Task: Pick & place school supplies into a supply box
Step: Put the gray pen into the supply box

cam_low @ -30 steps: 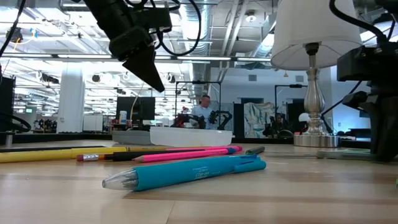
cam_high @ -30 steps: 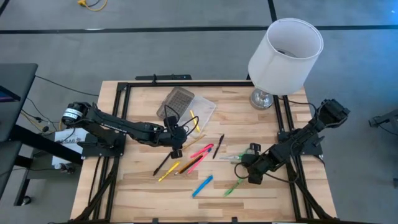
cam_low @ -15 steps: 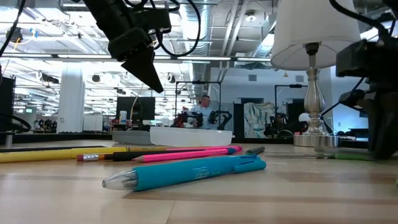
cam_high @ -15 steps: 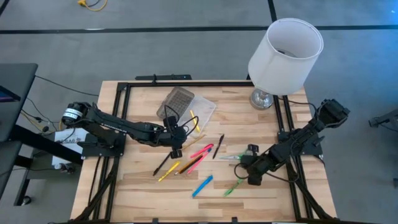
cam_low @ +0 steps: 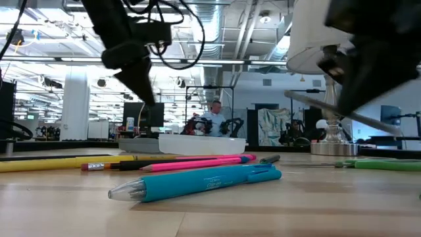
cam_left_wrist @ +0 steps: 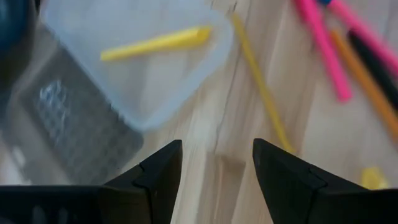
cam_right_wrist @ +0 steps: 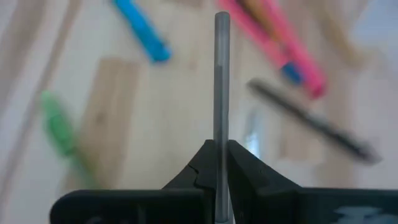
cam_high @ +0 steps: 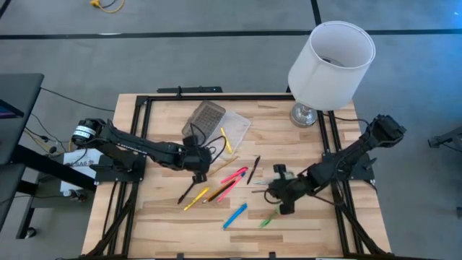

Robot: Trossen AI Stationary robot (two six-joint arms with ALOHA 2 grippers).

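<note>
Mid-carry over the worktop (cam_high: pixel 303 217): right claw (cam_right_wrist: pixel 219 155) clamped on a thin grey stick (cam_right_wrist: pixel 221 74), lifted above scattered pens. Left claw (cam_left_wrist: pixel 211 165) parted and empty, hovering just beside the supply box (cam_high: pixel 225 128), one yellow pencil (cam_left_wrist: pixel 155 43) already inside. Next, likely: swinging the stick across to the box and releasing.

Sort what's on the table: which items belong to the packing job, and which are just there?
Job items:
supply box, one yellow pencil inside
grey lid
pink pens
blue marker
green marker
grey pen clamped in the right gripper
left gripper, open near the box

Just there:
white lamp
</note>
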